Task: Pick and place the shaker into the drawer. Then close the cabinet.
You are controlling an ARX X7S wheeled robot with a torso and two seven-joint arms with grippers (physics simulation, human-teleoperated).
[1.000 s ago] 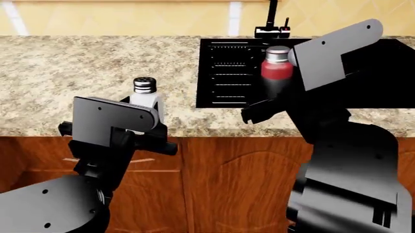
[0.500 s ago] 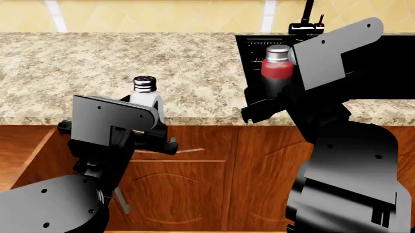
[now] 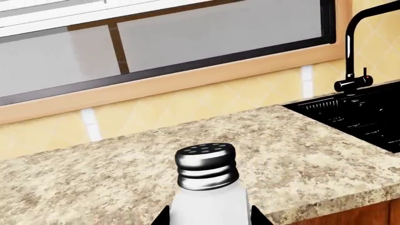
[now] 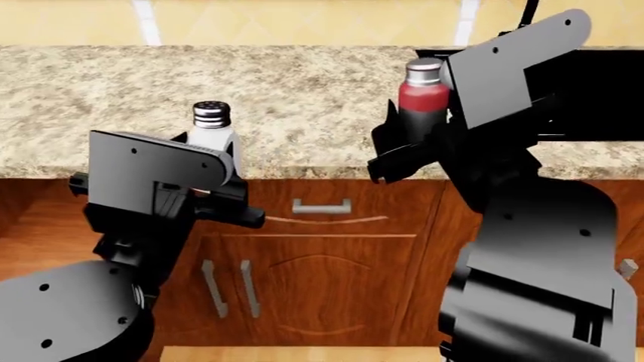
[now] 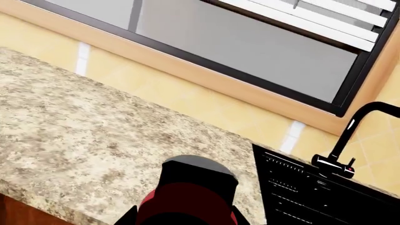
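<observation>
Clamped in the left gripper (image 4: 216,197) above the cabinet (image 4: 322,264) front, shaker (image 4: 211,132) upright; right gripper (image 4: 403,154) grasping a red bottle (image 4: 423,94); risks slipping if tilted before reaching the drawer.

Shaker (image 4: 213,128): white body, ribbed chrome cap with dark holes, upright between the left fingers (image 3: 164,216), its cap clear above them. Drawer front (image 4: 320,204) in reddish-brown wood with a steel handle, below the bench edge and lower than both sets of fingers.
</observation>
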